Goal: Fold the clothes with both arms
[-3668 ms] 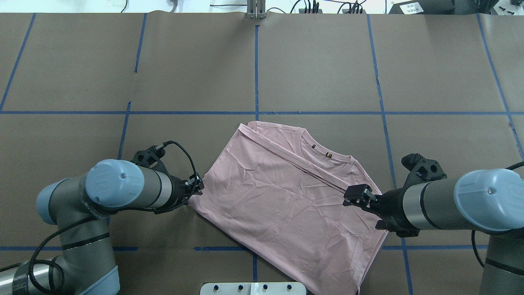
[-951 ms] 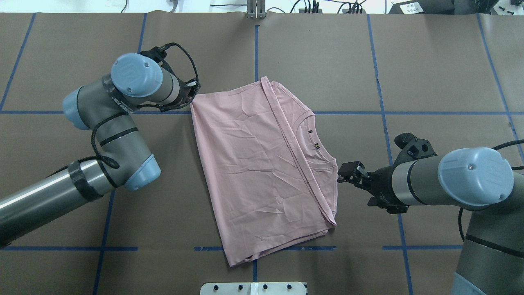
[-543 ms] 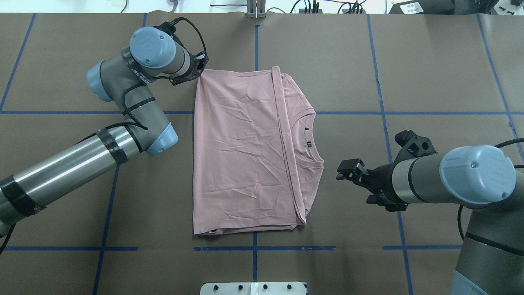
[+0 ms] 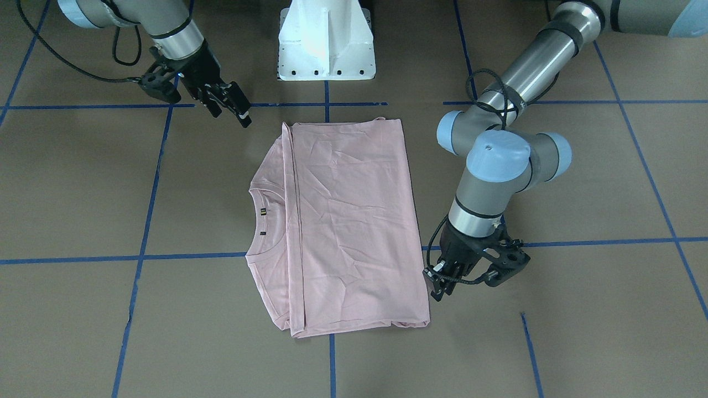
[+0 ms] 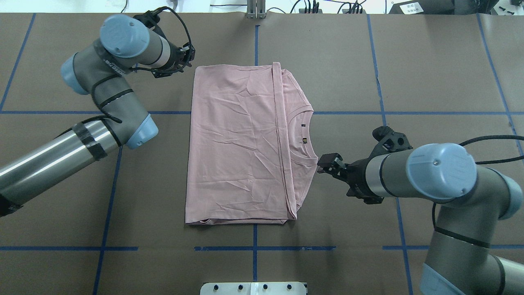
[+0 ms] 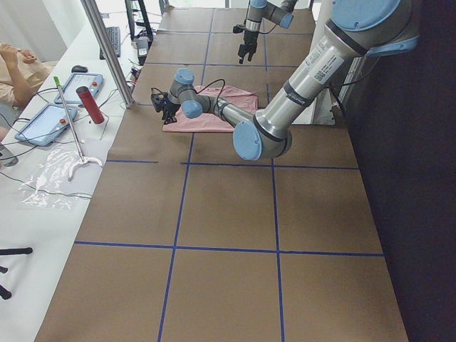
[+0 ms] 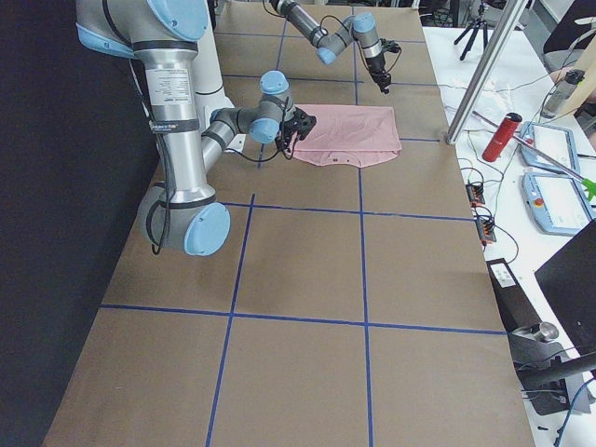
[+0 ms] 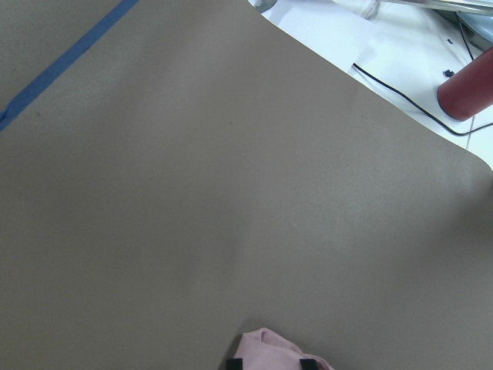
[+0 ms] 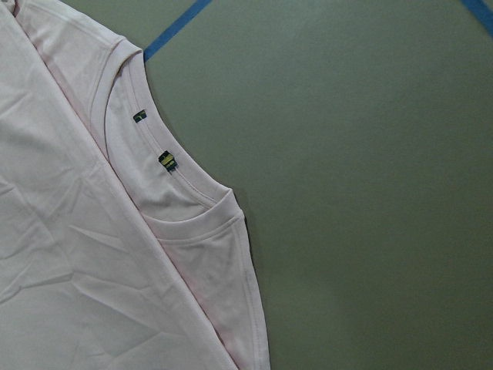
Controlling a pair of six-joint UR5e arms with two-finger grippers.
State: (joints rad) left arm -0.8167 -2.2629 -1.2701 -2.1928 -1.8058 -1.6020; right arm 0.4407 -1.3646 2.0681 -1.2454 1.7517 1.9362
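T-shirt (image 5: 233,143) flat, right end effector (image 5: 323,163) spread by collar (image 9: 185,210) — left end effector (image 4: 436,286), grip unclear

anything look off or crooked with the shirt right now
Nothing damaged. The T-shirt lies flat but creased, and the fold is lopsided: the collar and shoulders stick out past the folded panel toward the right gripper, with slanted edges.

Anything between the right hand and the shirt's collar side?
Nothing visible. The right hand is close beside the T-shirt on its collar side, and only bare brown table paper shows around it. The right wrist view shows the same bare paper next to the collar.
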